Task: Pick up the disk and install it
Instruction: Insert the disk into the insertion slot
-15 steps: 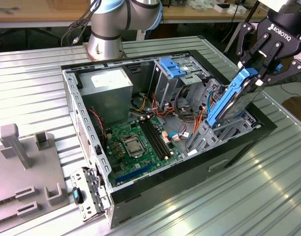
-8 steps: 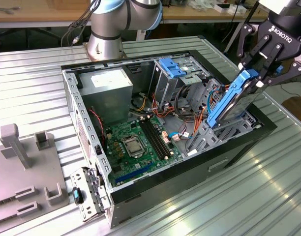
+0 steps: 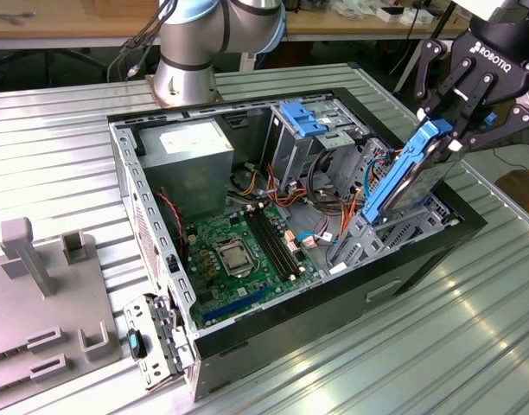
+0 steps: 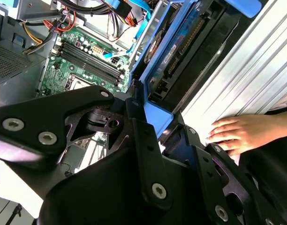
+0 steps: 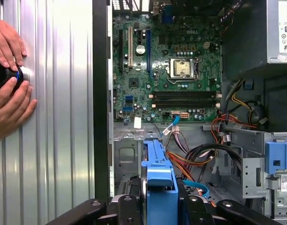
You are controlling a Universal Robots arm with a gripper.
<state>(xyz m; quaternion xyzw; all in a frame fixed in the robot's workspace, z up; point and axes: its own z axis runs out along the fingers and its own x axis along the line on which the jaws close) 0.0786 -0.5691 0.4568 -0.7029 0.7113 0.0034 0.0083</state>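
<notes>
Blue-framed disk (image 3: 410, 173) stands tilted in your gripper (image 3: 455, 130), clamped at its top end; its lower end sits just inside the case (image 3: 403, 259) wall; a hand (image 4: 237, 133) rests near outside.

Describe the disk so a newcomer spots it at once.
Find the open PC case on the metal table; at its end on the exterior view's right, the pincer holds the disk tilted. It is the flat slab with a blue frame, unlike the grey power supply and the fixed cage with blue clips.
</notes>
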